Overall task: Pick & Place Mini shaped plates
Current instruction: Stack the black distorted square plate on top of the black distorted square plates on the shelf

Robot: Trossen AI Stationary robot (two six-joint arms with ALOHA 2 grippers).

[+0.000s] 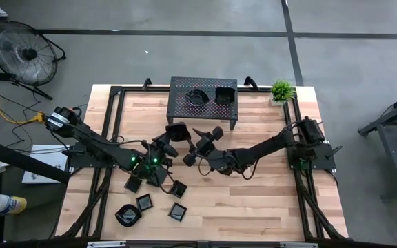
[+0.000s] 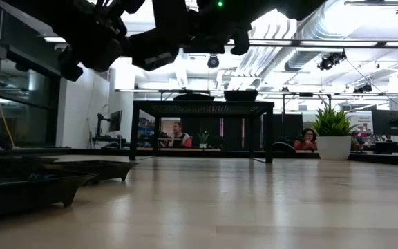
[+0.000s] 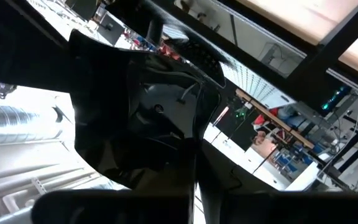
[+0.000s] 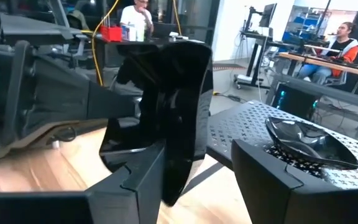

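Observation:
A glossy black mini plate (image 1: 176, 131) is up in the air over the table's middle, standing nearly on edge (image 4: 173, 93). My left gripper (image 1: 165, 141) reaches in from the table's left and is shut on it. My right gripper (image 1: 204, 141) comes from the right and is open. Its fingers stand on either side of the plate's lower end in the right wrist view (image 4: 201, 158). Several more mini plates (image 1: 145, 202) lie flat on the wood near the front left. Two others (image 1: 197, 96) (image 1: 225, 94) sit on top of the perforated rack (image 1: 203, 110). My left gripper (image 4: 114, 106) pinches the plate by one side edge (image 4: 132, 109), coming level from the table's left. The plate is lifted clear of the table and stands nearly upright (image 3: 142, 118). My right gripper: whether its near finger (image 4: 138, 180) touches the plate's lower end, I cannot tell.
The black perforated rack on legs (image 2: 202, 107) stands at the table's far middle, just beyond both grippers. A potted plant (image 1: 282, 89) is at the far right corner. Bare wood lies in the front right. People sit at desks in the room behind.

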